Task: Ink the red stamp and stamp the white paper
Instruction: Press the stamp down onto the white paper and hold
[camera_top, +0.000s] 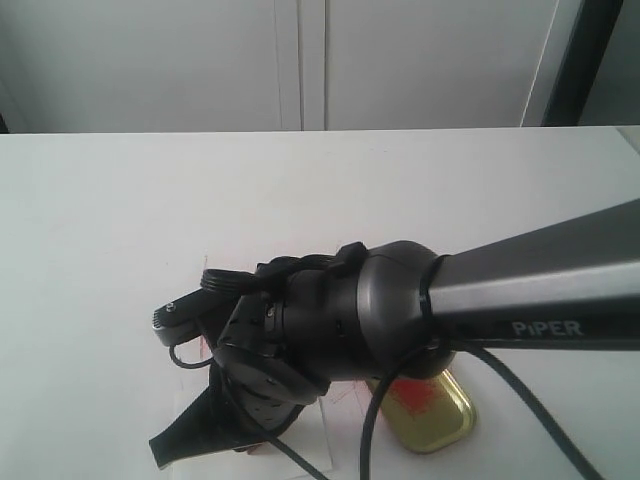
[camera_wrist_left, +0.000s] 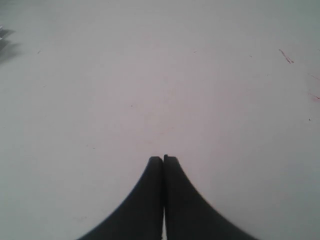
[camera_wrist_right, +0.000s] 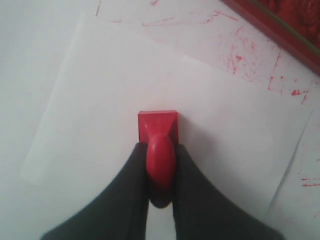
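In the right wrist view my right gripper (camera_wrist_right: 160, 148) is shut on the knobbed handle of the red stamp (camera_wrist_right: 158, 125). Its square base points down over the middle of the white paper (camera_wrist_right: 115, 85). I cannot tell whether the base touches the sheet. No imprint shows on the visible part of the paper. In the exterior view the right arm reaches across to the lower left, and its wrist (camera_top: 300, 330) hides the stamp. My left gripper (camera_wrist_left: 163, 159) is shut on nothing above bare tabletop.
A gold lid (camera_top: 428, 410) with a red smear lies just right of the right arm. The red ink pad's edge (camera_wrist_right: 285, 22) lies beyond the paper's far corner. Red ink scratches (camera_wrist_right: 240, 55) mark the white tabletop (camera_top: 120, 230) around it.
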